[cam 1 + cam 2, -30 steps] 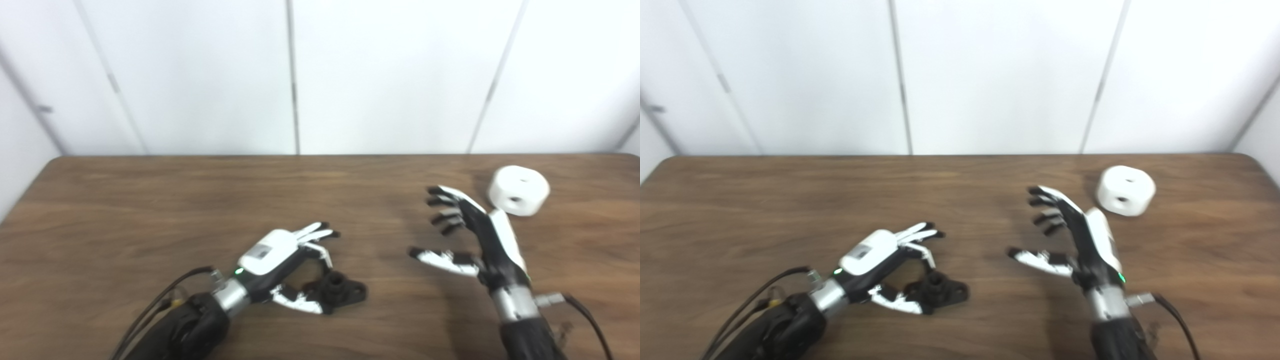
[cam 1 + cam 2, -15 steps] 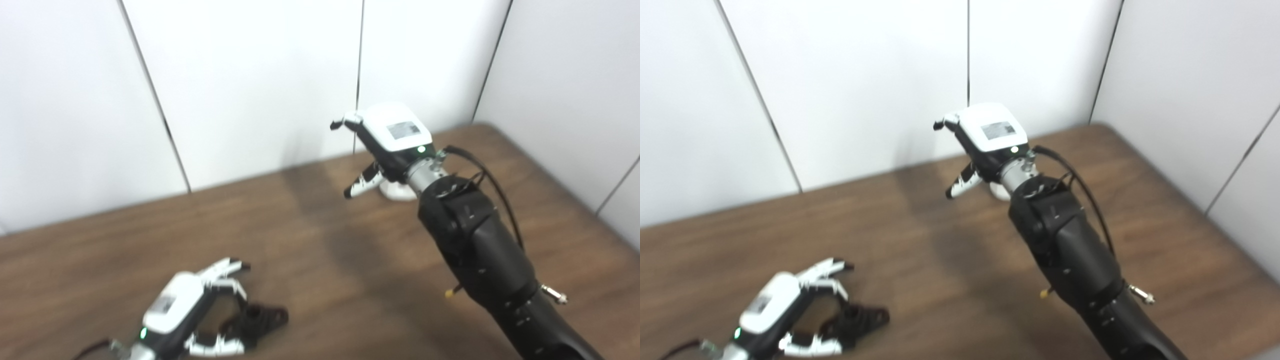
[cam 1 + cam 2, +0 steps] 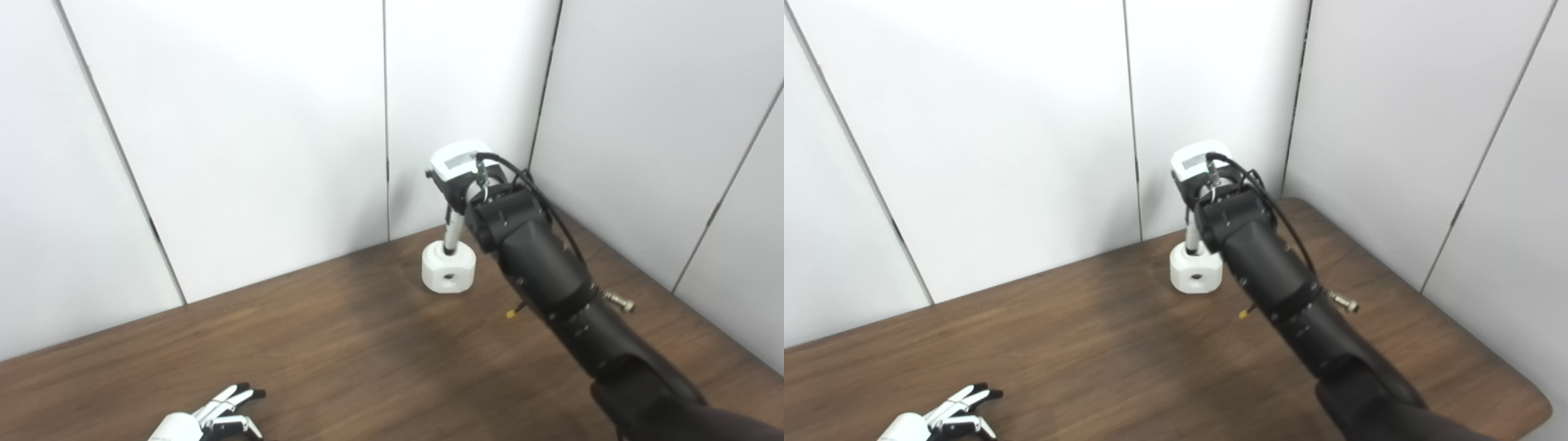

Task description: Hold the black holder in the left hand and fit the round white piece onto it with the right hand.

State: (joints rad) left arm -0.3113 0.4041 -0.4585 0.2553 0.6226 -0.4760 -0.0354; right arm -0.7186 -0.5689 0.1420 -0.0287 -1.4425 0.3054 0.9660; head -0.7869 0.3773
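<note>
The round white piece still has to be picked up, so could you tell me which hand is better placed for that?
The right hand: it hangs directly above the round white piece, one finger reaching down to its top. The left hand lies at the table's near edge, far away.

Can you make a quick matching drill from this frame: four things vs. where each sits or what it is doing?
Things:
1. round white piece
2. right hand
3. left hand
4. table

Places or states:
A. at the bottom edge of the picture, fingers spread
B. brown wood, bearing the piece
C. near the far edge of the table, hole in its side facing the camera
D. raised above the white piece, a finger reaching down to its top

Pairs: 1-C, 2-D, 3-A, 4-B
</note>
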